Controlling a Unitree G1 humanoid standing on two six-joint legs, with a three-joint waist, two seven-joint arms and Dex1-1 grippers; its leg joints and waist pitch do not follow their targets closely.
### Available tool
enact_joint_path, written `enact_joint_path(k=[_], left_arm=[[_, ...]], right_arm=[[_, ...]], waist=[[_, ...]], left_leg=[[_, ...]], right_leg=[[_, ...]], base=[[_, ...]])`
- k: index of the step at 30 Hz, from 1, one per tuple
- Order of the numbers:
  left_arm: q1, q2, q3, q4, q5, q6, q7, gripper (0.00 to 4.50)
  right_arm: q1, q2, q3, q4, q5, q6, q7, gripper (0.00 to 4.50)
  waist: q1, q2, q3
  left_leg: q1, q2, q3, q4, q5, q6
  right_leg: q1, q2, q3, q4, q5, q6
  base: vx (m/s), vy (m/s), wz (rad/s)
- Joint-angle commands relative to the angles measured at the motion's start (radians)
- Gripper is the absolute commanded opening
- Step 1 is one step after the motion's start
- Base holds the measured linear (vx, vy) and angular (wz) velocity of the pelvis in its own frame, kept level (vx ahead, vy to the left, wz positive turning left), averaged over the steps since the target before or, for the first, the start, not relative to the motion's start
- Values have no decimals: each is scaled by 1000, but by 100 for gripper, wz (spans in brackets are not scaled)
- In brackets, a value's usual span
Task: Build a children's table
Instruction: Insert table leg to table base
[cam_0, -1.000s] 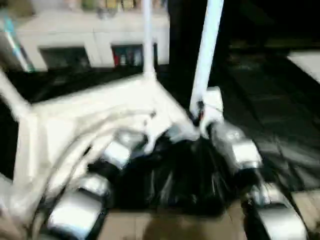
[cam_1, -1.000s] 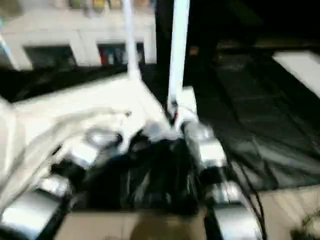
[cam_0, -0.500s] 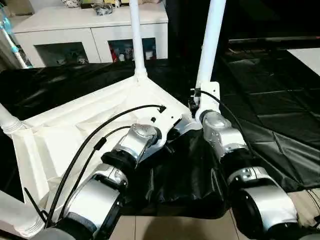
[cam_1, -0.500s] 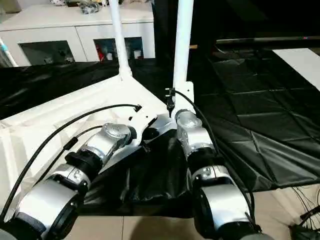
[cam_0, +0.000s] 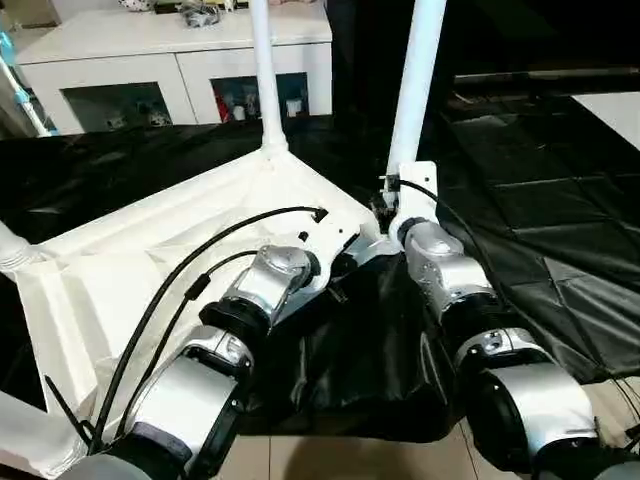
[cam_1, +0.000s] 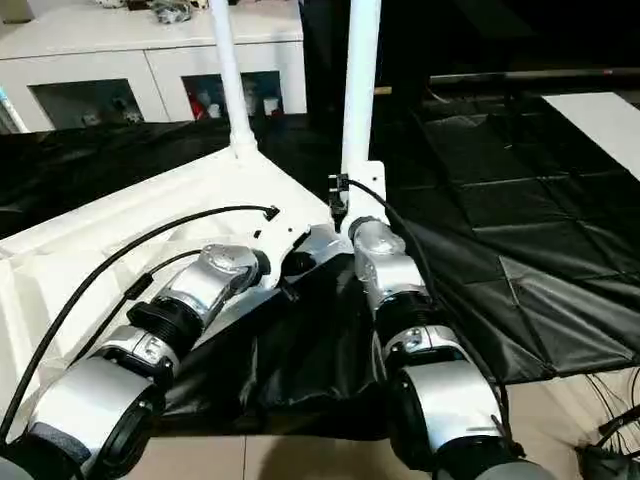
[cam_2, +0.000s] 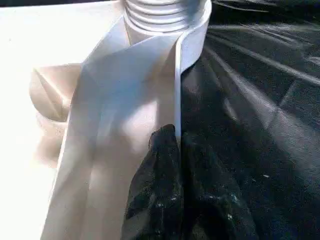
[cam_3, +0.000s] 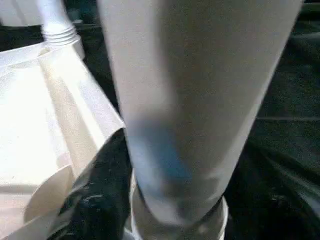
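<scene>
Children's table (cam_0: 150, 260) lies upside down on the black-covered table (cam_0: 560, 220), and it sits to the left of the right pincer (cam_0: 393, 205), part of it reaching back nearer the robot. The top (cam_0: 120, 290) spreads away from both pincers, and its nearest corner lies between them. The left pincer (cam_2: 176, 145) is closed on the thin rim (cam_2: 177, 90) of the top, just short of the ribbed collar (cam_2: 160, 10) at that corner. The right pincer is at the foot of the near leg (cam_0: 415, 90), which rises straight up from it. Whether it grips the leg or stands loose about it, I cannot tell.

Little has changed. The view has steadied and dipped slightly, which is the head moving, not the work. Against half a second ago, the near leg stands at the same lean in the same corner, and both arms keep to their places on it. The far leg (cam_0: 262, 80) stands beyond the left pincer. Two more leg ends, one (cam_0: 8, 250) farther off and one (cam_0: 25, 445) nearer the robot, show well to the left of the left pincer at the other corners.

By my reading, this last leg still stands loose in its collar and the fitting is not over. What seems left is to go on fitting the leg until it is tight, then turn the table onto its feet
</scene>
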Motion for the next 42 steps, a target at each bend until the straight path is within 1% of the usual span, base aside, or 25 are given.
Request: enact_joint_path(k=[1,2,3,4,5,6,7,8,9,10,11,12,14,16,18,19,21,23,25,27,31,32,35,37,42], left_arm=[[-28,4,3,-1,8,-31,9,0],[-26,6,1,-4,8,-37,2,0],[-23,8,-2,-7,10,-46,-7,0],[-15,16,-12,-14,12,-67,-34,0],[-12,19,-15,-16,14,-70,-42,0],[-10,20,-16,-17,14,-71,-44,0],[0,30,-23,-23,17,-80,-68,0],[5,36,-27,-26,18,-89,-80,0],[6,37,-28,-27,18,-90,-81,0],[13,45,-31,-31,19,-100,-97,0],[15,48,-32,-32,19,-101,-101,0],[18,53,-34,-34,20,-105,-109,0],[21,60,-33,-34,22,-109,-117,0],[22,66,-36,-35,23,-115,-129,0],[27,79,-42,-44,26,-123,-153,0],[30,85,-46,-48,27,-128,-164,0],[39,99,-52,-63,24,-126,-194,0],[53,117,-62,-83,29,-127,-219,0],[57,122,-62,-87,30,-130,-222,0],[60,124,-60,-87,31,-130,-222,0],[64,127,-61,-91,30,-129,-228,0],[66,128,-62,-96,29,-127,-231,0],[70,132,-64,-111,26,-121,-237,0],[71,132,-65,-112,26,-121,-238,0],[72,133,-66,-116,26,-120,-242,0]], right_arm=[[26,31,60,-10,-7,20,84,294],[32,25,66,-27,-9,21,95,303],[40,17,75,-48,-9,27,118,319],[64,-4,90,-103,-8,33,164,319],[73,-12,94,-124,-4,36,184,335],[77,-15,96,-133,-2,37,191,335],[104,-40,100,-187,5,49,241,354],[120,-57,104,-215,8,53,271,354],[122,-59,104,-219,9,53,275,366],[141,-82,110,-250,11,57,310,379],[147,-89,111,-260,12,59,319,389],[160,-104,112,-282,19,66,340,389],[179,-121,114,-318,28,81,359,411],[198,-138,122,-359,33,98,388,432],[233,-168,139,-422,30,123,435,445],[246,-179,144,-443,27,134,451,448],[272,-197,139,-480,31,162,468,448],[291,-206,125,-498,45,174,475,448],[294,-205,119,-496,47,172,467,448],[299,-203,116,-501,56,172,469,448],[315,-192,115,-530,73,186,478,448],[317,-190,114,-535,72,186,473,421],[314,-190,109,-533,70,184,458,409],[312,-193,108,-527,70,180,458,374],[311,-195,101,-527,71,181,455,349]], waist=[[2,-10,-58],[4,-10,-60],[5,-11,-64],[7,-12,-68],[9,-11,-70],[10,-11,-72],[9,-5,-72],[11,-10,-68],[12,-10,-69],[13,-6,-68],[13,-8,-67],[11,-5,-65],[11,-6,-64],[12,-6,-64],[15,-7,-65],[15,-7,-65],[18,-5,-68],[19,-5,-67],[19,-3,-66],[19,-2,-66],[19,-2,-68],[19,-2,-69],[21,0,-70],[21,0,-70],[21,-1,-71]], left_leg=[[-7,59,-11,-72,-152,92],[-6,60,-10,-69,-132,101],[-7,59,-8,-61,-87,122],[-12,57,-7,-55,-33,148],[-12,57,-6,-53,-16,162],[-11,59,-5,-48,2,187],[-11,59,-5,-46,5,201],[-13,60,-4,-48,-7,208],[-12,61,-4,-47,-22,212],[-12,63,-4,-49,-37,208],[-11,64,-4,-50,-47,204],[-12,64,-5,-53,-75,189],[-8,66,-3,-55,-106,166],[-9,66,0,-56,-108,146],[-8,67,1,-53,-86,151],[-11,67,2,-53,-76,155],[-10,68,2,-49,-48,164],[-11,67,3,-48,-48,166],[-10,67,3,-51,-68,158],[-6,67,5,-53,-99,133],[-7,68,5,-52,-82,126],[-8,67,5,-50,-70,129],[-8,66,6,-48,-54,136],[-8,65,6,-48,-57,136],[-7,65,6,-46,-54,135]], right_leg=[[47,-67,43,-75,-166,-233],[47,-67,42,-71,-135,-242],[50,-67,41,-63,-64,-259],[54,-67,40,-52,20,-274],[55,-65,39,-48,57,-279],[51,-65,38,-43,112,-289],[49,-66,37,-40,128,-301],[51,-65,35,-46,116,-298],[53,-67,36,-45,101,-298],[51,-67,35,-48,74,-298],[51,-65,34,-49,58,-296],[52,-65,35,-52,21,-293],[51,-65,37,-56,-16,-291],[52,-65,37,-56,-31,-287],[52,-63,38,-53,2,-284],[53,-63,38,-51,16,-285],[53,-64,37,-45,57,-289],[52,-64,37,-46,63,-293],[52,-64,37,-49,34,-292],[50,-63,37,-53,-9,-289],[52,-62,38,-47,29,-288],[52,-62,38,-45,49,-291],[53,-63,37,-44,72,-296],[53,-62,36,-44,65,-295],[54,-62,37,-43,67,-296]], base=[[0,0,0],[0,0,0],[0,0,0],[0,0,0],[0,0,0],[0,0,0],[0,0,0],[0,0,0],[0,0,0],[0,0,0],[0,0,0],[0,0,0],[0,0,0],[0,0,0],[0,0,0],[0,0,0],[0,0,0],[0,0,0],[0,0,0],[0,0,0],[0,0,0],[0,0,0],[0,0,0],[0,0,0],[0,0,0]])
